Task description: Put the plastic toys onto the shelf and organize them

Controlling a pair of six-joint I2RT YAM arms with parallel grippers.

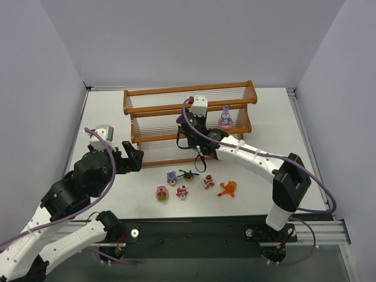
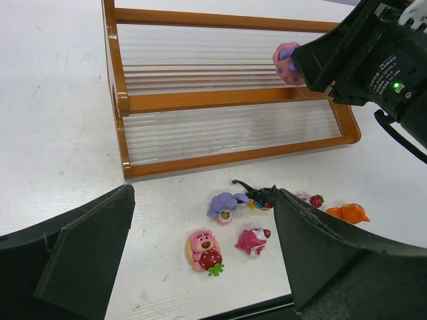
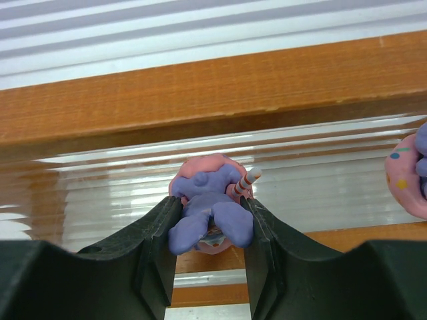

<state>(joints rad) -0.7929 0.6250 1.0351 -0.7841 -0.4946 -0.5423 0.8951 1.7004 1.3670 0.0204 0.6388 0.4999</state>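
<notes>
The shelf (image 1: 158, 92) stands at the back of the table, an orange-brown stepped rack with pale rod tiers. My right gripper (image 3: 210, 208) is shut on a purple-pink long-eared toy (image 3: 212, 200) and holds it just above the middle tier; in the top view that gripper (image 1: 187, 124) is at the shelf's middle. Another purple-pink toy (image 1: 225, 119) stands on the middle tier to its right. Several toys lie on the table before the shelf: a purple one (image 2: 223, 205), a black winged one (image 2: 259, 195), pink-red ones (image 2: 205, 248) (image 2: 252, 240) and an orange one (image 2: 348, 213). My left gripper (image 2: 203, 197) is open and empty, to the left of them.
The shelf's bottom rail (image 2: 233, 157) lies between the loose toys and the tiers. The right arm (image 1: 252, 155) reaches across the table's right half to the shelf. Grey walls close in the table on three sides.
</notes>
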